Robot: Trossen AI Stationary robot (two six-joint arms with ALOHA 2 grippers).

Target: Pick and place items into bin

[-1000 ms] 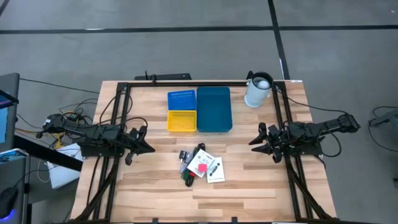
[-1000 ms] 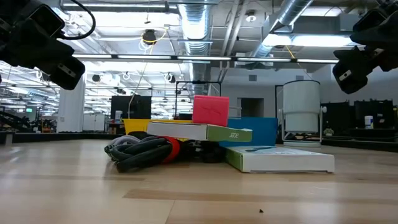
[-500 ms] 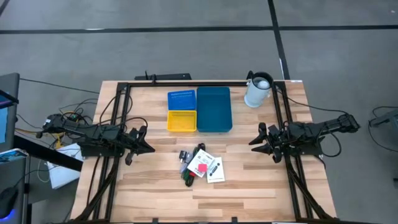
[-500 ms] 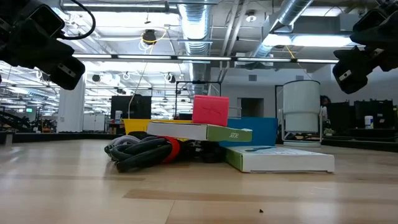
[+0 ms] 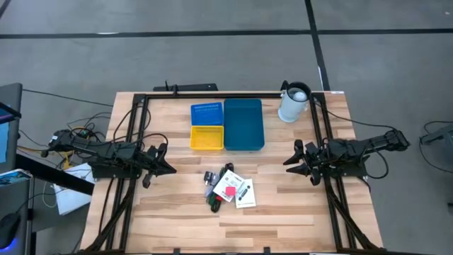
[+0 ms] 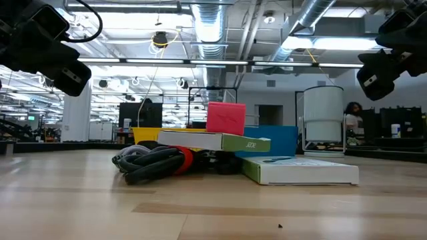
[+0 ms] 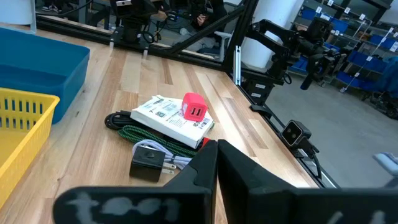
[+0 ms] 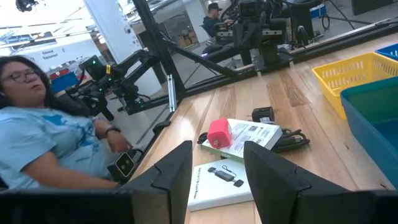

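Observation:
The items lie in a small pile [image 5: 228, 188] at the table's middle, toward the near edge. A red-pink cube [image 7: 194, 107] sits on a white printed box [image 7: 166, 114]. Beside them lie a green braided cable [image 7: 157, 138], a black plug [image 7: 147, 167] and a second white box [image 8: 219, 178]. Beyond the pile stand the bins: a teal bin [image 5: 244, 125], a yellow basket [image 5: 207, 137] and a blue basket [image 5: 207, 112]. My left gripper [image 5: 168, 164] hangs shut and level at the left of the pile. My right gripper [image 5: 290, 163] hangs open and level at the right of it. Neither touches anything.
A white jug [image 5: 294, 103] stands at the far right corner. A black frame [image 5: 212, 95] runs along the table's far edge and sides. A person [image 8: 50, 143] sits beyond the table's left side. Bare wood lies between each gripper and the pile.

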